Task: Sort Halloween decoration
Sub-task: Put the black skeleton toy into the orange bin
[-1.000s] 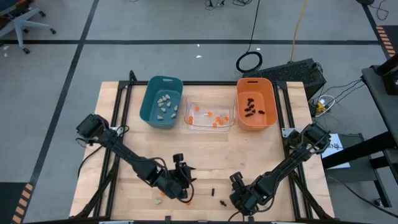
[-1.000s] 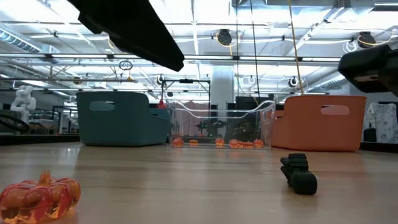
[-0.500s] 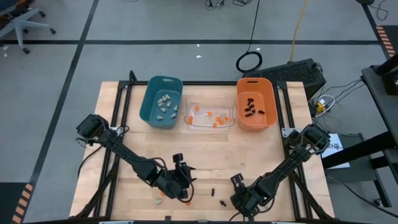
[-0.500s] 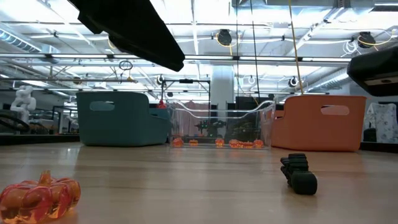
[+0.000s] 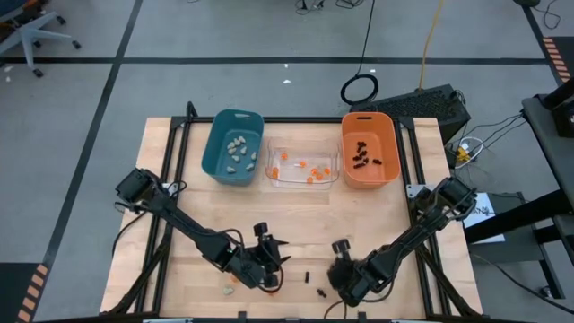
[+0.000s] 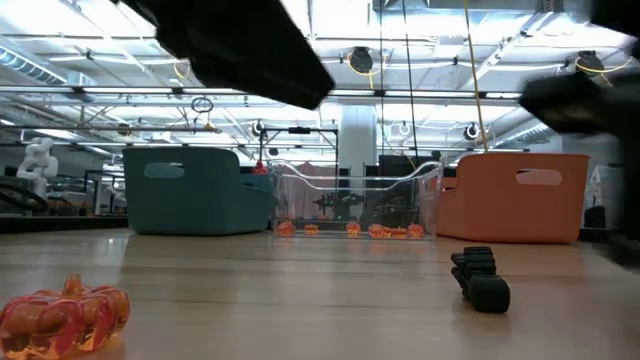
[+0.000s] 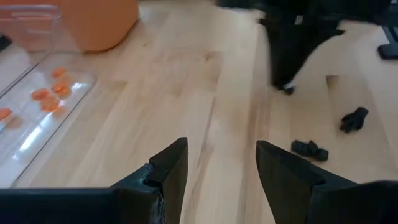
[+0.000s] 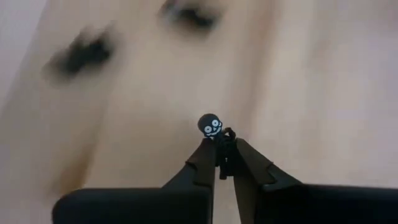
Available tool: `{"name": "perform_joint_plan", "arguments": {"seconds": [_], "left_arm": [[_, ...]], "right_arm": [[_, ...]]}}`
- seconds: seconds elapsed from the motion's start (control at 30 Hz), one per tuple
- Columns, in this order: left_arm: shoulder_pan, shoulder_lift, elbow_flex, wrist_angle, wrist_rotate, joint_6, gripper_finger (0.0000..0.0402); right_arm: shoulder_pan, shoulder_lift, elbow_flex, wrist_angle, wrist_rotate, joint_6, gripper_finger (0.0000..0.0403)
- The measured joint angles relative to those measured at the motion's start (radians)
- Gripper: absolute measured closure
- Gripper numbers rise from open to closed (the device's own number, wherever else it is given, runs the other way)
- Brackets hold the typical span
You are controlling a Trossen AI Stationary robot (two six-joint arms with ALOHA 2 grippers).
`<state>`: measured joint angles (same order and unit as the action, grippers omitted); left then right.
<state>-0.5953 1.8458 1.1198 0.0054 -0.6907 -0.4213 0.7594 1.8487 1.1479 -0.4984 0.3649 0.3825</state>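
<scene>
My right gripper [image 5: 339, 248] [image 8: 219, 144] is near the table's front edge, right of centre, shut on a black spidery trinket with a round head and a white face [image 8: 210, 125]. My left gripper [image 5: 276, 258] [image 7: 217, 155] hovers open to its left, with bare tabletop between the fingers. Two more black trinkets [image 5: 306, 277] [image 5: 320, 291] lie between the grippers; the left wrist view shows them as well [image 7: 309, 149] [image 7: 354, 119]. An orange pumpkin trinket [image 6: 62, 315] and a pale lump [image 5: 224, 289] lie at the near left. My right gripper pinches the black trinket between its two fingertips [image 8: 205, 152], by the part just behind the round head [image 8: 219, 138]. The head sticks out beyond the fingertips. The fingers slant steeply down at it. Whether the trinket still touches the table I cannot tell.
Three bins stand in a row at the far side: a teal one [image 5: 233, 146] with pale lumps, a clear one [image 5: 302, 179] with orange trinkets, an orange one [image 5: 369, 150] with black ones. Bare wood lies between the bins and the grippers.
My right gripper has shut on the black trinket, turned at the wrist and shifted a little toward the far edge. The two loose black trinkets lie where they were.
</scene>
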Motion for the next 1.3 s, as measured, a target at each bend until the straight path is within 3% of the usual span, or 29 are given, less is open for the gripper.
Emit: {"name": "perform_joint_plan", "arguments": {"seconds": [0.17,0.33,0.53,0.77,1.3], "left_arm": [[0.0,0.056,0.0,0.095,0.0,0.061,0.0214],[0.0,0.064,0.0,0.085,-0.02,0.064,0.0214],[0.0,0.064,0.0,0.087,-0.07,0.123,0.0214],[0.003,0.064,0.0,0.089,-0.131,0.221,0.0214],[0.038,0.064,0.0,0.084,-0.137,0.272,0.0214]], "right_arm": [[0.003,-0.022,0.003,0.016,0.282,0.004,0.0391],[0.001,-0.028,0.003,0.034,0.542,-0.003,0.039],[0.001,-0.03,0.004,0.039,0.727,-0.007,0.039],[0.001,-0.083,0.004,0.038,0.766,-0.149,0.039],[0.001,-0.163,0.005,0.038,0.76,-0.318,0.039]]}}
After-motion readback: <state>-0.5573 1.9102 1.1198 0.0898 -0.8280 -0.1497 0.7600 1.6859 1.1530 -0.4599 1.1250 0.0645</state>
